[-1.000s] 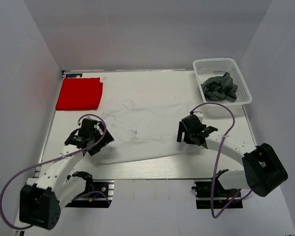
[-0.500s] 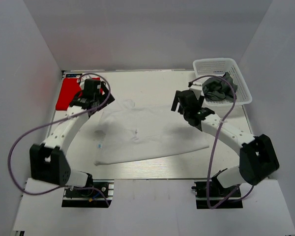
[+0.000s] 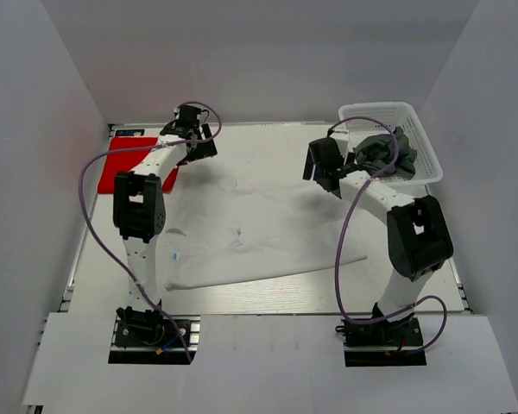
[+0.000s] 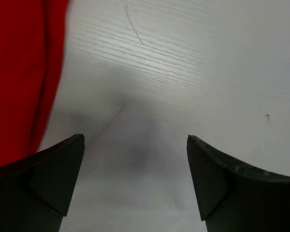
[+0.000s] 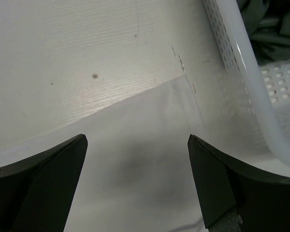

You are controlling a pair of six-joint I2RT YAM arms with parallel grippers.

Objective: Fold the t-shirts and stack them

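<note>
Both left gripper [image 4: 135, 142] and right gripper [image 5: 137, 140] stand spread wide, grasping nothing; each poised over a far corner of the plain white cloth t-shirt [image 3: 268, 226].

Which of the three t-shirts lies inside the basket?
The dark grey t-shirt, crumpled in the white basket at the far right. The red t-shirt lies folded at far left; the white t-shirt is spread out flat.

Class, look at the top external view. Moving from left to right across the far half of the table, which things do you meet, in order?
red t-shirt → left pincer → right pincer → grey t-shirt in the white basket
</note>
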